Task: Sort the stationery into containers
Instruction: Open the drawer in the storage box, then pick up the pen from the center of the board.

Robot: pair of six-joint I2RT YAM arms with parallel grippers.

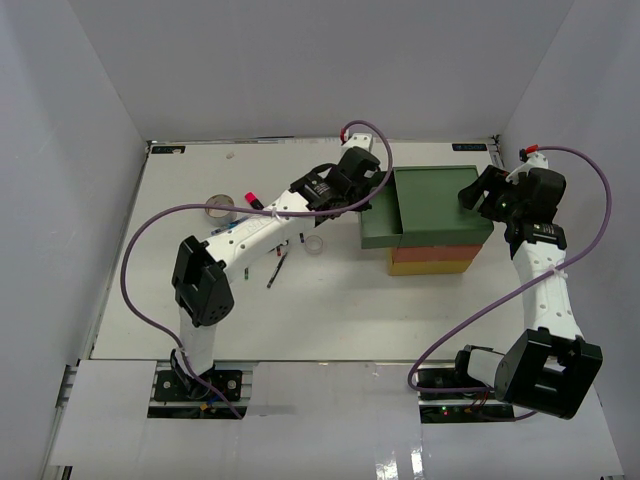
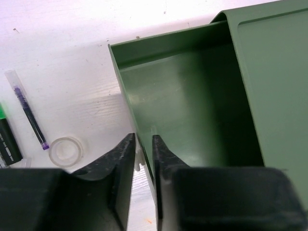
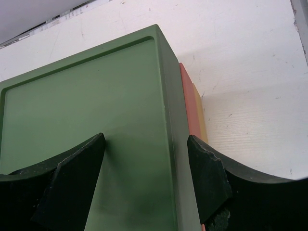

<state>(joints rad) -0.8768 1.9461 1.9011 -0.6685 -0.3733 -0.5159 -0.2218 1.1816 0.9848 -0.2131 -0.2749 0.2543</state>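
Note:
The containers (image 1: 440, 205) stand stacked at the back right, with a dark green top (image 3: 86, 96) over orange-red and yellow trays. The green drawer (image 2: 163, 41) is pulled out to the left and looks empty. My left gripper (image 1: 371, 200) (image 2: 143, 144) straddles the drawer's front wall, narrowly open, and a sliver of table shows beside the wall. My right gripper (image 1: 472, 196) (image 3: 147, 159) is open over the stack's right corner. On the table lie a thin pen (image 2: 29, 113), a clear tape roll (image 2: 66, 150) and a green-capped highlighter (image 2: 7, 137).
At the far left of the table lie a grey tape roll (image 1: 220, 208) and a pink-capped highlighter (image 1: 253, 200). A dark pen (image 1: 276, 270) lies beside the left arm's forearm. White walls enclose the table on three sides.

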